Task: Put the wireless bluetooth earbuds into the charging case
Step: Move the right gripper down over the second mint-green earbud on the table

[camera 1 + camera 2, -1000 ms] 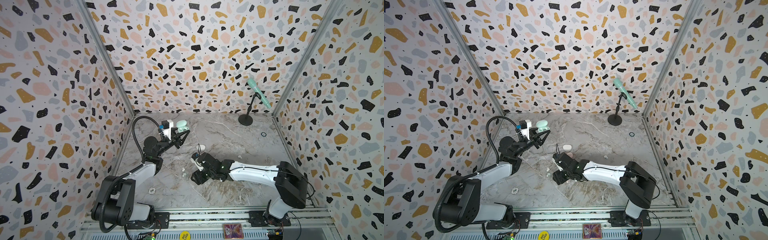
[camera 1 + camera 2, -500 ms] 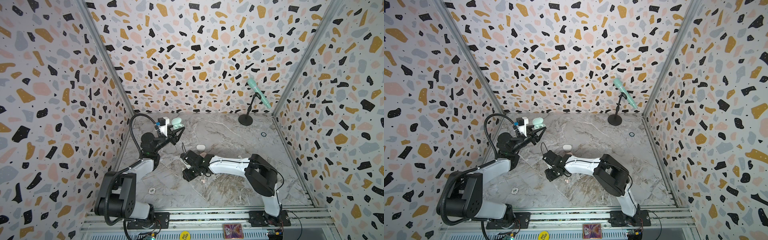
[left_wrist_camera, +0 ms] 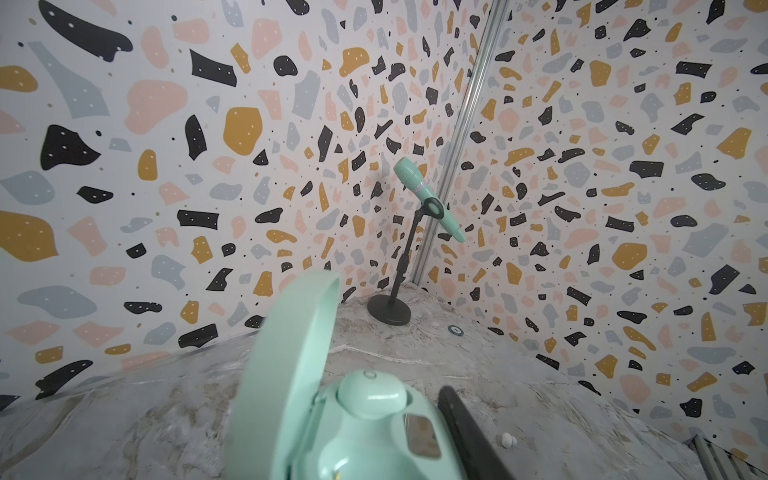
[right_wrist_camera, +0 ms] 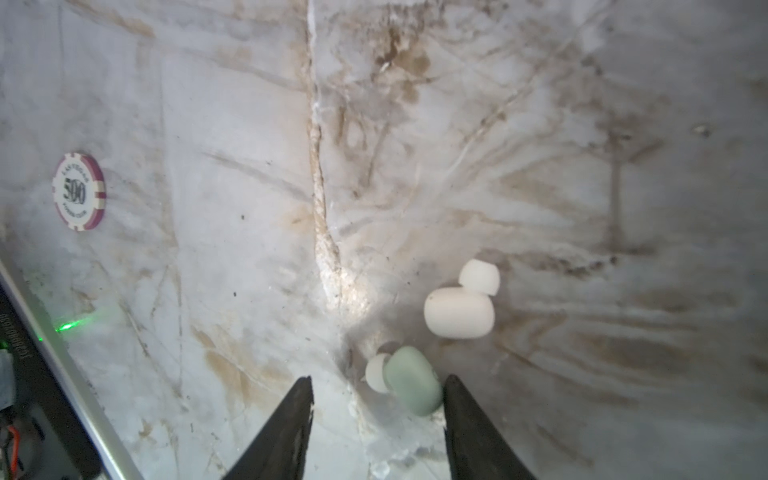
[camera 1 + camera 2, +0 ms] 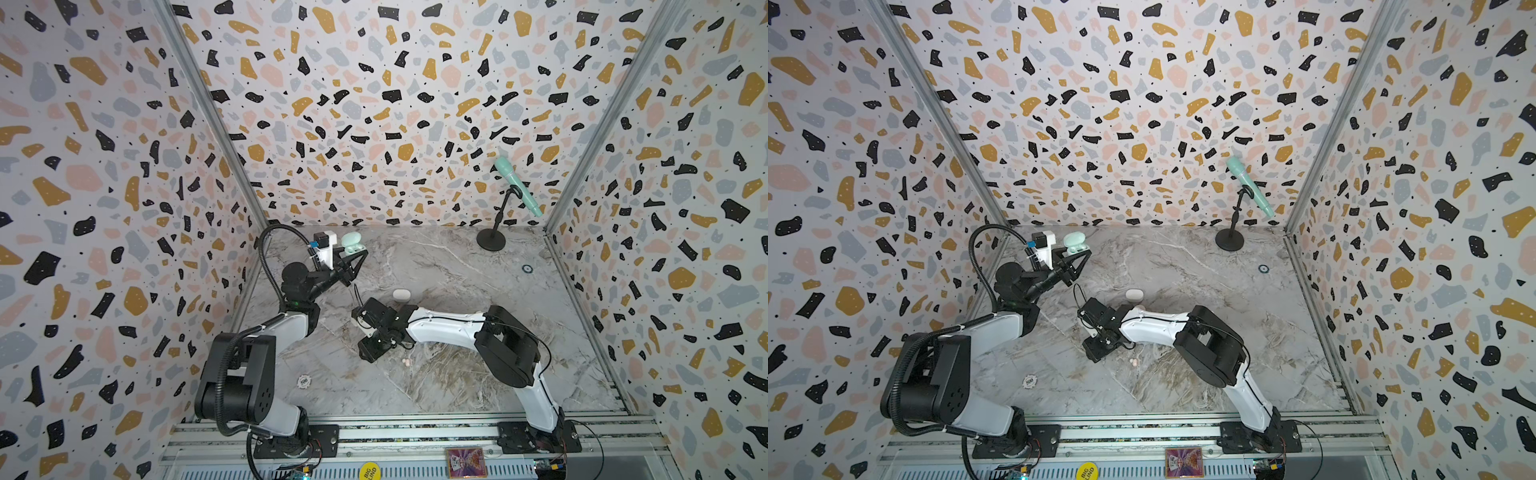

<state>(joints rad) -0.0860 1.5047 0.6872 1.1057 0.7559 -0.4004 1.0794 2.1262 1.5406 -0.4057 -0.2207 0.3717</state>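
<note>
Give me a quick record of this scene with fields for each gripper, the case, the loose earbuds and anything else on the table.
left gripper: shut on mint case, held off the table
mint case: lid open, seated mint earbud in one slot
right gripper: open, low over table
loose mint earbud: on table, between the right jaws
white earbud: on table beside it
other: white case, poker chip, microphone on stand

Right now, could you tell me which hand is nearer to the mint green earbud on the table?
Right. The right hand is open with the mint green earbud between its fingertips; the left hand holds the mint case aloft, far off.
</note>
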